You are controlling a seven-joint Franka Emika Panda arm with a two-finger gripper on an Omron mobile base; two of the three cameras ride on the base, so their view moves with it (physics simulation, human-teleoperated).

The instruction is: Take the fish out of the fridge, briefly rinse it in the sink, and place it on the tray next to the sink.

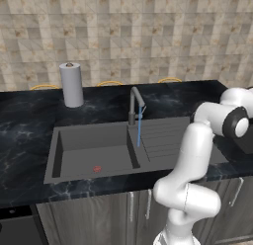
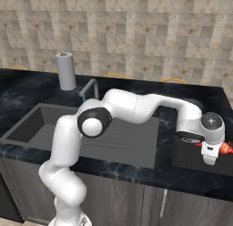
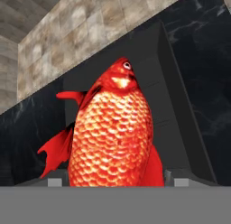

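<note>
We see the gripper [image 2: 214,153] open around the fish [image 3: 113,133], which rests on the dark tray [image 2: 191,160] right of the sink [image 1: 94,150]. In the hand view the fish's long axis runs away from the hand, head farthest out, toward the tray's far wall. Water [image 1: 139,125] runs from the faucet [image 1: 134,103].

Both base cameras sit behind the arm, one to its left and one to its right, looking down over the black counter [image 1: 29,120] at the sink [image 1: 89,155] and faucet [image 2: 89,89] they share. The hand camera hangs very near the fish [image 3: 113,137], facing the tray [image 3: 180,128].
</note>
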